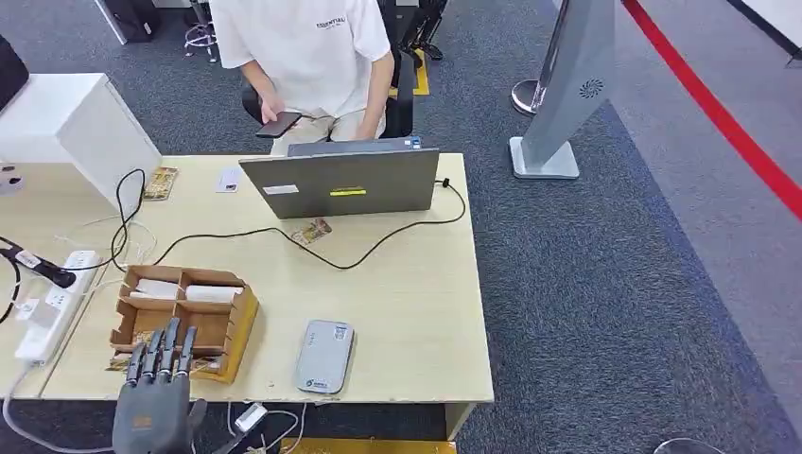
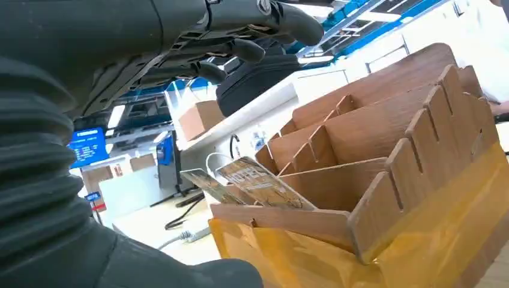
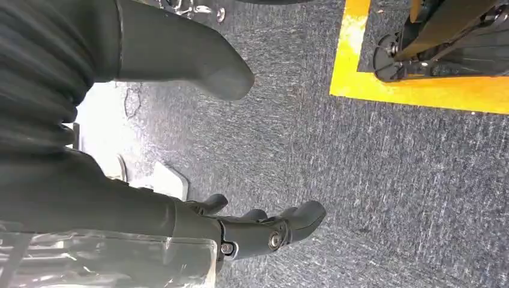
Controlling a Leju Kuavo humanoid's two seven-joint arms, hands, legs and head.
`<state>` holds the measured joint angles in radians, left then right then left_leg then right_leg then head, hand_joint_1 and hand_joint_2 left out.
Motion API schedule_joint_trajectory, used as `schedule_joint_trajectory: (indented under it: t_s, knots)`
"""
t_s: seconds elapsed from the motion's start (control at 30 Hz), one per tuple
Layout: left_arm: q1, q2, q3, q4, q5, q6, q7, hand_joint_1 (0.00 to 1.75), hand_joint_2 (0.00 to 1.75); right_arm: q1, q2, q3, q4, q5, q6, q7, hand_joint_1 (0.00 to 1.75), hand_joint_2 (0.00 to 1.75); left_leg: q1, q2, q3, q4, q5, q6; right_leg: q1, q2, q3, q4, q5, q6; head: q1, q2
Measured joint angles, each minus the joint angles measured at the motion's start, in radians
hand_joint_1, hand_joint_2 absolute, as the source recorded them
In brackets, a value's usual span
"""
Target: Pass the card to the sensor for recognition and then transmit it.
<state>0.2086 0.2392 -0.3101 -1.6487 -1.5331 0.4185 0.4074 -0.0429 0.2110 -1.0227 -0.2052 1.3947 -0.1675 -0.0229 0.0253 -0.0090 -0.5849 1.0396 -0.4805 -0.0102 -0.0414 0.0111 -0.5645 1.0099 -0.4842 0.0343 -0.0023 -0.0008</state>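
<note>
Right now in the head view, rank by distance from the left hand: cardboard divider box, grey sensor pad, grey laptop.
1. Brown cardboard divider box: directly under the left hand's fingers, near table edge.
2. Flat grey sensor pad: to the hand's right, near the front edge.
3. Open grey laptop: far side, by the seated person.

The table (image 1: pixel 416 312) is showing pale wood, with a light brown cardboard box (image 1: pixel 180 317) at its 8 o'clock, its near wall wearing amber-yellow tape. Cards (image 2: pixel 258 183) in the box are carrying a tan and dark printed pattern. At 6 o'clock a grey sensor (image 1: pixel 323 356) is lying; at 12 o'clock a grey laptop (image 1: pixel 342 182) is bearing a yellow sticker. A black cable (image 1: pixel 378 248) is crossing the wood. The left hand (image 1: pixel 156 397) is showing dark grey. The carpet (image 1: pixel 605 284) is looking speckled blue-grey, a red stripe (image 1: pixel 719 113) running at 2 o'clock. The right hand (image 3: pixel 180 150) is hanging dark grey over carpet marked with a yellow line (image 3: pixel 420 96).
</note>
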Motion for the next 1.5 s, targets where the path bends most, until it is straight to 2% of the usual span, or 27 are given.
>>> schedule_joint_trajectory:
  t_s: [0.3,0.8,1.5]
  knots:
    - [0.021,-0.026,0.071,-0.011,0.0,0.002,-0.032,0.0,1.75,0.0,0.0,-0.001,0.0,0.003,0.005,0.0,0.0,1.75,0.0,0.0,0.0,0.0,0.0,0.0,0.0,0.0,0.0,0.0,0.0,0.0,0.0,0.0]
    - [0.02,-0.055,0.131,-0.018,0.0,0.02,-0.061,0.0,1.75,0.0,0.0,-0.001,-0.001,0.011,0.005,0.0,0.0,1.75,0.0,0.0,0.0,0.0,0.0,0.0,0.0,0.0,0.0,0.0,0.0,0.0,0.0,0.0]
    - [0.011,-0.075,0.151,-0.018,0.0,0.003,-0.072,0.0,1.75,-0.001,0.0,-0.001,-0.001,0.018,0.007,0.0,0.0,1.75,0.0,0.0,0.0,0.0,0.0,0.0,0.0,0.0,0.0,0.0,0.0,0.0,0.0,0.0]
